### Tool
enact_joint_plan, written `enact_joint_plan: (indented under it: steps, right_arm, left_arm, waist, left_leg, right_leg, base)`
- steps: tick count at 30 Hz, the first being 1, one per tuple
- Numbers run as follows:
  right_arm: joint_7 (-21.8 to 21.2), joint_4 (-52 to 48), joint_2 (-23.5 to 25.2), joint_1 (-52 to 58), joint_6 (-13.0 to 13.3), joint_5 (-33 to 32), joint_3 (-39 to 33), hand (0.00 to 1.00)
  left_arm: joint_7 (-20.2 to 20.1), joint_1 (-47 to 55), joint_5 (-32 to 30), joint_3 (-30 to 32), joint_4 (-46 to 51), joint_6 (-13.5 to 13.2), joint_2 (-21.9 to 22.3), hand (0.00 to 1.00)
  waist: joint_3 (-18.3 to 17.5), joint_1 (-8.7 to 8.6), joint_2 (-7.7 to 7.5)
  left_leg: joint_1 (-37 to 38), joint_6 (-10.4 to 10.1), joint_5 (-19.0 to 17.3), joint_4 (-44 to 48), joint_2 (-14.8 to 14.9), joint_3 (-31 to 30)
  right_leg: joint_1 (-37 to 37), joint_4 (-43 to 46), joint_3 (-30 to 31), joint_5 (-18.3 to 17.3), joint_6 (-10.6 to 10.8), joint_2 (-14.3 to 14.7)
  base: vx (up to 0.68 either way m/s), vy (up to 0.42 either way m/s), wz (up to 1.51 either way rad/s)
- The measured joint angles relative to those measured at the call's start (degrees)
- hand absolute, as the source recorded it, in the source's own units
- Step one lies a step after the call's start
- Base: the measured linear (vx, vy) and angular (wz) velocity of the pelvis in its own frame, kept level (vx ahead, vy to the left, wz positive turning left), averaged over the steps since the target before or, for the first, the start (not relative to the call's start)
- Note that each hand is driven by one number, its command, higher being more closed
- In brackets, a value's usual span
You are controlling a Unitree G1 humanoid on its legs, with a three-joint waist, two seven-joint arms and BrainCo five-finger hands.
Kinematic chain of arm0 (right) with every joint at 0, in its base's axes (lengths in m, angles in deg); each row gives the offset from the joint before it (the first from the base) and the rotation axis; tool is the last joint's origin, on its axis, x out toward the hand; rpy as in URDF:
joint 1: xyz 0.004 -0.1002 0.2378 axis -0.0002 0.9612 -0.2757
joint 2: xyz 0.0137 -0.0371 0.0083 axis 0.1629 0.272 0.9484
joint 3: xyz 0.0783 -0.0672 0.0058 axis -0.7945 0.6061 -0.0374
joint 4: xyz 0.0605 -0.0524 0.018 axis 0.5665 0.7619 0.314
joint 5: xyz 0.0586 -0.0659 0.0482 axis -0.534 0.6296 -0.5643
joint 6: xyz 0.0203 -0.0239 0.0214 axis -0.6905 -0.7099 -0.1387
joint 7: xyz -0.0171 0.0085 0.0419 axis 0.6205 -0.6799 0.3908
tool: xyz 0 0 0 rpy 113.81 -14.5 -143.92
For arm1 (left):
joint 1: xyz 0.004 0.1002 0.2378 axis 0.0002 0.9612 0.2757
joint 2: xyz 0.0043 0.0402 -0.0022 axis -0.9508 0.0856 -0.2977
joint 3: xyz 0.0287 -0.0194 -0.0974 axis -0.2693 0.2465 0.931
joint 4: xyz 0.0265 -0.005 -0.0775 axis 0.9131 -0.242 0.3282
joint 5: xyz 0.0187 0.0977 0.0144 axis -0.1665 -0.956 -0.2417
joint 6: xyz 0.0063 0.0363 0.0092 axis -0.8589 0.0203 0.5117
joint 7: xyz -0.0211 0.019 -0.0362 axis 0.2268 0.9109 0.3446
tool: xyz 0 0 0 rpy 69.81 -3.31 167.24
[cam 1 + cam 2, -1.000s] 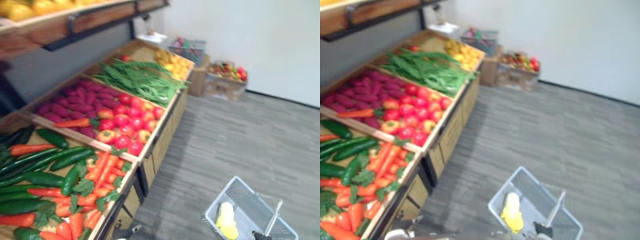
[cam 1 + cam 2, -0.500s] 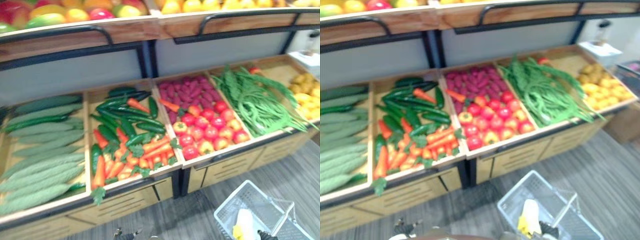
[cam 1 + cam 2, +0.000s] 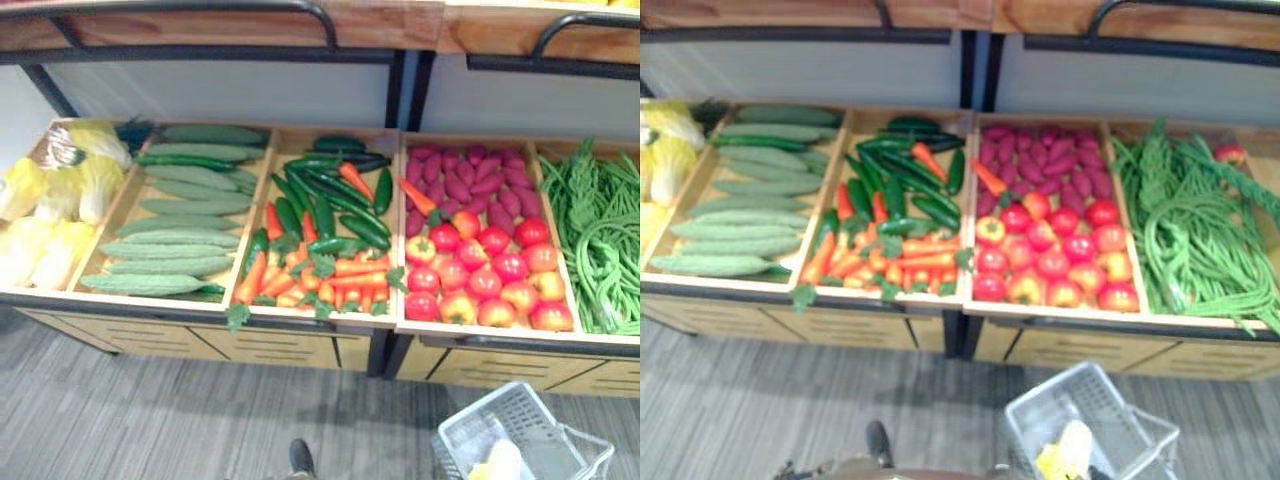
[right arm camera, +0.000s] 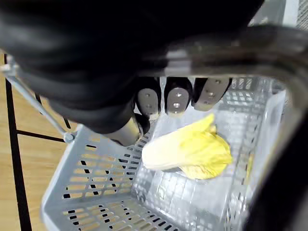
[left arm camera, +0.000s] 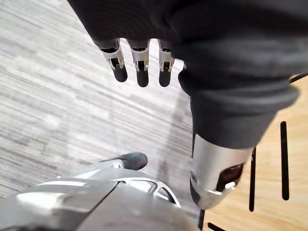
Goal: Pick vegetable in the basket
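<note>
On handle [image 4: 240, 45], right hand [image 4: 175, 98], seemingly clenched.

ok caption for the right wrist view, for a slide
Right robot hand holding a grey basket by its handle, yellow cabbage inside

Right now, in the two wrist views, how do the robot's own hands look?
The left hand has slim silver fingers with rounded dark tips and a thicker silver thumb. A dark cover wraps its back and wrist. The right hand has the same dark cover, and its fingers show silver plates with small screws.
</note>
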Motion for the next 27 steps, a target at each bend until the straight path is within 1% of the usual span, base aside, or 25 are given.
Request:
enact_joint_plan:
  steps: [1,2,3,6,8,10,12,14,18,20,22,23,26,27]
  right_arm:
    - [0.01,0.39,0.00,0.11,-0.15,0.00,0.02,1.00]
    - [-0.01,0.65,0.05,0.04,-0.18,0.00,0.28,1.00]
    - [-0.12,1.45,0.12,0.00,-0.27,0.02,0.99,1.00]
    - [-0.07,2.12,0.37,-0.12,-0.63,-0.02,0.96,1.00]
    - [-0.06,2.21,0.30,-0.06,-0.86,-0.11,0.86,1.00]
    - [-0.03,2.35,0.30,0.27,-1.04,-1.27,0.88,1.00]
    - [-0.05,2.37,0.22,0.43,-1.05,-1.29,1.46,1.00]
    - [-0.05,2.41,0.15,0.38,-1.03,-1.29,3.22,1.00]
    - [-0.09,2.12,0.01,-0.16,-0.91,-1.20,5.88,1.00]
    - [-0.09,2.08,0.01,-0.67,-0.88,-1.15,6.98,1.00]
    - [-0.16,2.08,0.13,-1.17,-0.74,-1.13,7.99,1.00]
    - [-0.18,2.07,0.13,-1.22,-0.74,-1.13,8.30,1.00]
    - [-0.23,2.02,0.16,-1.35,-0.68,-1.14,8.83,1.00]
    - [-0.22,1.95,-0.07,-1.35,-0.48,-1.13,8.82,1.00]
  left_arm:
    - [0.01,-0.13,-0.03,-0.46,0.04,-0.05,-0.32,0.00]
    - [-0.01,-0.25,-0.03,-0.84,0.05,-0.04,-0.51,0.00]
    - [-0.02,-0.35,-0.03,-1.46,-0.04,-0.02,-1.06,0.00]
    - [-0.11,-0.66,-0.06,-2.54,-0.96,0.01,-2.37,0.00]
    - [-0.13,-0.80,-0.15,-3.09,-1.36,0.03,-2.71,0.00]
    - [-0.17,-0.77,-0.16,-3.69,-1.72,0.00,-2.84,0.00]
    - [-0.29,-0.79,-0.16,-5.37,-1.85,-0.06,-3.19,0.00]
    - [-0.32,-0.75,-0.16,-6.45,-1.84,-0.10,-3.58,0.00]
    - [-1.17,-0.68,-0.15,-8.92,-1.56,-0.54,-4.38,0.00]
    - [-1.38,-0.71,-0.13,-9.94,-1.01,-1.02,-4.81,0.00]
    - [-1.41,-0.71,-0.05,-9.99,-0.10,-1.22,-5.02,0.00]
    - [-1.41,-0.71,-0.04,-10.02,0.17,-1.29,-5.04,0.00]
    - [-1.40,-0.74,0.02,-10.39,0.67,-2.05,-5.07,0.00]
    - [-1.39,-0.71,0.07,-10.36,0.67,-2.18,-4.83,0.00]
  waist:
    - [-0.30,0.08,0.24]
    - [-0.27,0.12,0.19]
    - [-0.01,0.11,-0.59]
    - [0.07,0.12,-1.80]
    - [0.09,-0.01,-2.10]
    - [0.14,-0.06,-2.17]
    - [0.06,-0.35,-2.00]
    - [0.10,-0.23,-2.04]
    - [0.07,-0.07,-1.92]
    - [0.08,-0.08,-1.90]
    - [0.25,0.02,-1.78]
    - [0.27,0.02,-1.75]
    - [0.43,0.12,-1.43]
    - [0.40,0.17,-0.81]
  left_leg:
    - [-0.42,0.06,-0.03,-0.02,-0.70,-0.01]
    - [-0.49,0.29,-0.21,-0.05,-1.04,0.02]
    - [-0.51,0.49,-0.47,-0.07,-1.73,-0.05]
    - [-0.38,0.90,-1.40,-0.09,-3.36,0.01]
    - [-0.02,1.13,-2.39,-0.10,-4.48,0.12]
    - [0.67,1.14,-3.53,-0.10,-5.14,0.42]
    - [1.09,1.32,-4.48,-0.10,-5.19,0.70]
    - [2.02,1.26,-5.32,-0.09,-4.97,1.70]
    - [3.78,1.45,-6.17,0.29,-3.74,3.81]
    - [4.19,1.48,-6.16,0.32,-3.32,4.65]
    - [5.06,1.49,-6.16,0.33,-2.84,5.27]
    - [5.16,1.49,-6.16,0.33,-2.76,5.35]
    - [5.60,1.49,-6.15,0.33,-2.62,6.33]
    - [5.57,1.48,-6.15,0.33,-2.58,6.46]
  right_leg:
    - [-0.18,-0.80,0.20,0.53,0.77,-0.41]
    - [-0.16,-1.08,0.30,0.71,1.02,-0.67]
    - [0.11,-1.67,0.30,1.03,1.40,-1.06]
    - [0.61,-2.57,0.34,1.51,1.82,-1.94]
    - [1.18,-2.67,0.54,1.76,1.48,-2.81]
    - [1.74,-3.24,1.50,2.57,0.20,-3.21]
    - [1.62,-3.31,3.00,4.33,-2.51,-3.03]
    - [1.13,-2.25,5.05,5.62,-3.62,-3.01]
    - [-1.57,2.19,8.31,9.81,-3.01,-2.76]
    - [-2.73,3.92,8.42,11.31,-2.73,-2.98]
    - [-3.38,4.67,8.43,12.97,-1.82,-3.11]
    - [-3.40,4.66,8.47,13.21,-1.46,-3.10]
    - [-3.48,4.27,9.00,13.27,-1.36,-3.01]
    - [-3.33,3.49,9.43,13.26,-1.36,-2.82]
  base:
    - [0.04,0.107,0.10]
    - [0.02,0.115,0.03]
    - [0.03,0.081,0.05]
    - [0.06,0.087,0.04]
    - [0.09,0.082,-0.02]
    - [0.13,0.082,-0.06]
    - [0.13,0.082,-0.09]
    - [0.13,0.080,-0.22]
    - [0.14,0.048,-0.30]
    - [0.13,-0.012,-0.30]
    - [0.10,-0.056,-0.32]
    - [0.09,-0.067,-0.20]
    - [0.06,-0.097,-0.18]
    - [0.03,-0.110,-0.12]
